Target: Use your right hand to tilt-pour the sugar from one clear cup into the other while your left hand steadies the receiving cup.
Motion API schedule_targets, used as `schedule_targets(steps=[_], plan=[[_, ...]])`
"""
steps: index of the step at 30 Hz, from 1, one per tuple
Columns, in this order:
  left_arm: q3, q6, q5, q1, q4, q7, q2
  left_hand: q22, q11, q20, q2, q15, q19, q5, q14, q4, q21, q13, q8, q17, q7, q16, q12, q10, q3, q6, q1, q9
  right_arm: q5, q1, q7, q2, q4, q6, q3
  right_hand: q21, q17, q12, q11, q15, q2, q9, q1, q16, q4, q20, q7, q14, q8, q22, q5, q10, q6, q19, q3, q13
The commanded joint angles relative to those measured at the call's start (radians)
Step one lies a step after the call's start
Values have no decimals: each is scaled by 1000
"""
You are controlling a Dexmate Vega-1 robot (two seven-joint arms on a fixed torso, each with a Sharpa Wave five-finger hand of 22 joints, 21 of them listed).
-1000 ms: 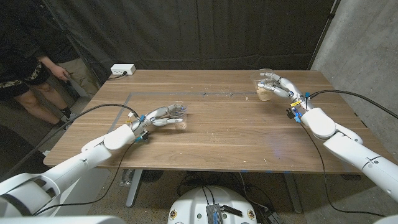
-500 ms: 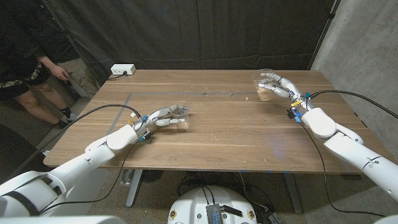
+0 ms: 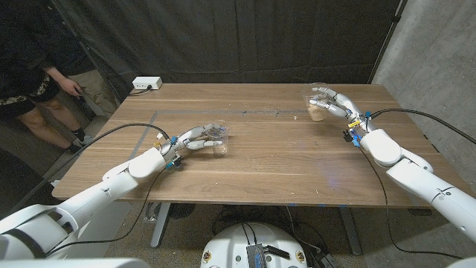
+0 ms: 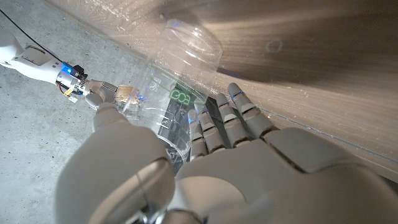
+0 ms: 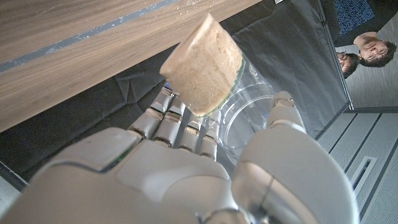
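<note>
A person (image 3: 33, 71) stands off the table's (image 3: 260, 167) left edge. Left of centre, the left hand (image 3: 199, 138) wraps its fingers around the empty clear cup (image 3: 216, 141), with open wood on every side. Near the far right corner, the right hand (image 3: 331, 104) grips the sugar cup (image 3: 317, 103), raised off the table.

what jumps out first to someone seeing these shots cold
The right hand at the table's far right grips a clear cup packed with tan sugar. Toward the table's left, the left hand wraps an empty clear cup. A person stands past the table's far left corner.
</note>
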Motion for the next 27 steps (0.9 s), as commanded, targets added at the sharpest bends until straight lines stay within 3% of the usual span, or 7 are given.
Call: schedule_targets(steps=[1,16,27], plan=[[-10,27,-20,1,-50,-16,9,2,-1,2,4,-115,11,9,10,-5,5,5,9,3,-3,2,10,10,-3,8,17,3,13,-7,-7,10,18,24,2,6,4,5,-2,-178,8,0,-1,-3,-2,-120,-1,9,-4,2,-4,3,6,5,-3,4],[-23,45,-64,18,-86,-2,-15,2,-6,1,13,-118,29,11,24,-9,12,7,12,8,-2,4,17,15,-4,13,35,3,19,-14,-27,23,42,56,9,7,7,6,-5,-178,10,0,-1,-6,-2,-120,-2,10,-6,2,-4,3,8,5,-3,6],[-29,42,-99,31,-78,12,-41,2,-6,-2,24,-120,84,13,51,-21,33,9,19,13,3,9,29,30,-1,28,68,3,17,-6,-26,25,53,61,8,7,9,6,-2,-178,10,0,0,-7,-2,-120,-1,10,-6,2,-5,2,11,5,-3,6]])
